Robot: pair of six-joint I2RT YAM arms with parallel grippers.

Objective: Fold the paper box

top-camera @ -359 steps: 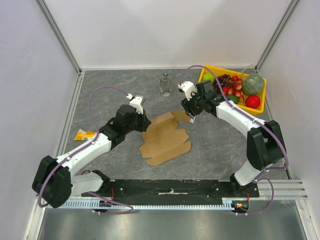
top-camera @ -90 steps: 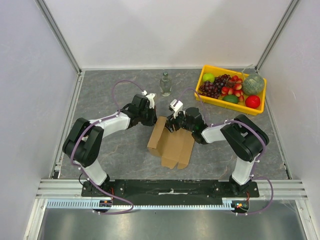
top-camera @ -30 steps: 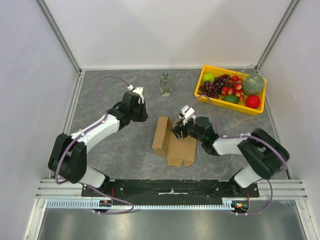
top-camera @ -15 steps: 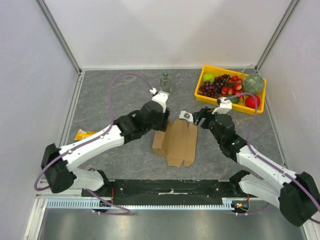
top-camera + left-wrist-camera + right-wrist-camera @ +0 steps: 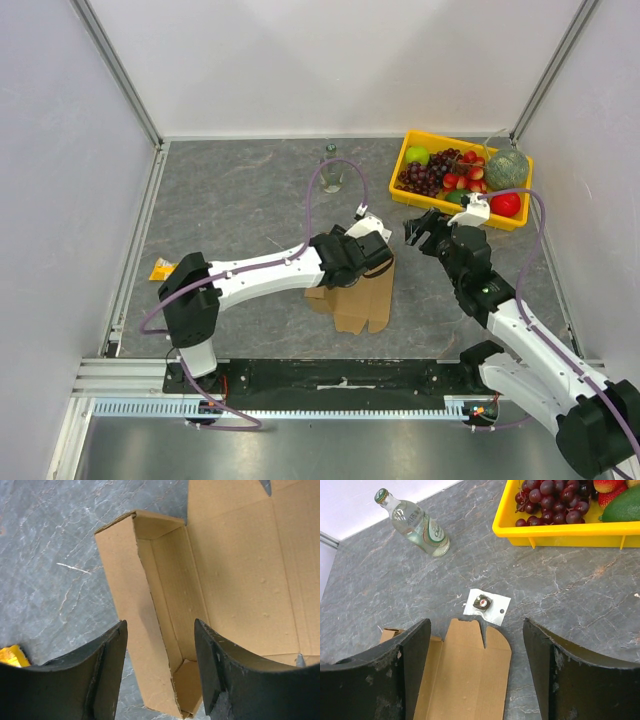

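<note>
The left hand (image 5: 160,625) is open, with its two black fingers (image 5: 107,665) well apart, and it holds nothing. It hangs over the left part of the box (image 5: 240,570). Under the gap between the fingers is one long side of the box, which is folded up into a wall, with a small flap turned in at each end. The rest of the sheet lies flat to the right of this wall. I cannot tell whether the fingertips touch the cardboard.

The right hand (image 5: 476,625) is also open, wider, and empty. In the top view it is to the right of the box and apart from it, above the surface (image 5: 230,200). Below it the wrist view shows the far flap of the box, rounded and with a short slit.

The box lies in the middle of the grey surface, nearer to the front edge, and the left arm reaches across it. Just beyond the far flap is a small white card (image 5: 486,606) with a dark round piece on it. Farther back is a clear glass bottle (image 5: 415,522). In the right back corner stands a yellow tray (image 5: 560,530) with grapes (image 5: 550,500) and other fruit. Near the left edge lies a yellow packet (image 5: 163,268).
</note>
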